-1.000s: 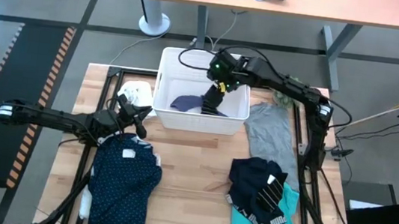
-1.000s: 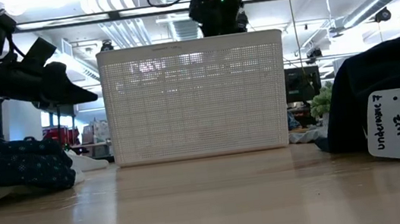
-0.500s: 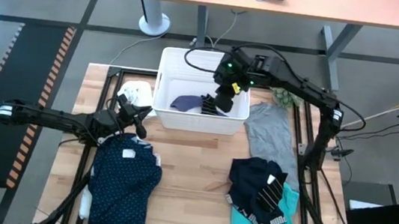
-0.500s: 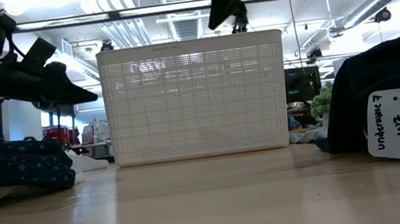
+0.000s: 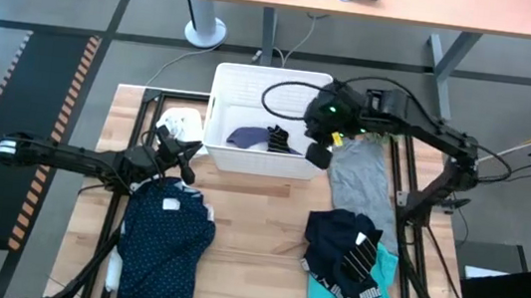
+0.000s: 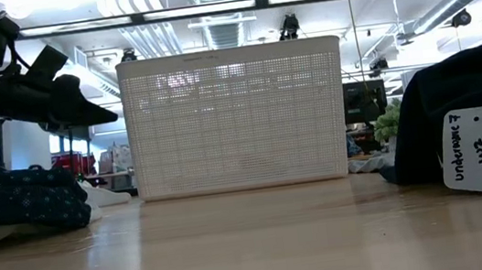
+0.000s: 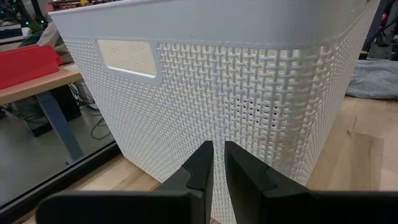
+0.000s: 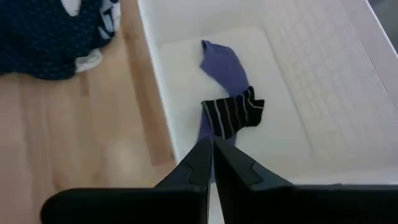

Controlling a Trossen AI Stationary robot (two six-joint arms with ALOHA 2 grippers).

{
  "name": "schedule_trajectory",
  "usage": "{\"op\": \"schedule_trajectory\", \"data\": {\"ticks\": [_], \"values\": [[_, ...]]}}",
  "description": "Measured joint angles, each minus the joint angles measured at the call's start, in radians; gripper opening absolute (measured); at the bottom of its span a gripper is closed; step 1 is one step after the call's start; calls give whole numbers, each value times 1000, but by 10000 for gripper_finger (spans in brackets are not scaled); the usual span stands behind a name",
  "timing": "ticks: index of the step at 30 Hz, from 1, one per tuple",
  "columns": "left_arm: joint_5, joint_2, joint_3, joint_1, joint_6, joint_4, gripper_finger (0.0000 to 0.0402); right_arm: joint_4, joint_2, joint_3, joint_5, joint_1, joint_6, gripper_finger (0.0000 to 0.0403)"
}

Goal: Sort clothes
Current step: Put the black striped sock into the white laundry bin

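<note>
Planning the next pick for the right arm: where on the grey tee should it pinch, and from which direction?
Judging by how it lies, pinch the grey tee at a raised fold near its basket-side end, coming straight down. It lies flat and spread on the table, its far end under the dark pile, right beside the right gripper.

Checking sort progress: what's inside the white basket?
In the basket: a purple piece with a black striped piece lying over it. Anything beneath them is covered.
</note>
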Motion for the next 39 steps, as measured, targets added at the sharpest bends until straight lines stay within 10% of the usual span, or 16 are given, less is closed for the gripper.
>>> {"op": "schedule_trajectory", "data": {"ticks": [25, 39], "values": [[0, 0, 0, 0, 0, 0, 27, 328, -423, -683, 154, 396, 385, 0], [0, 0, 0, 0, 0, 0, 27, 399, -430, -795, 386, 676, 632, 0]]}}
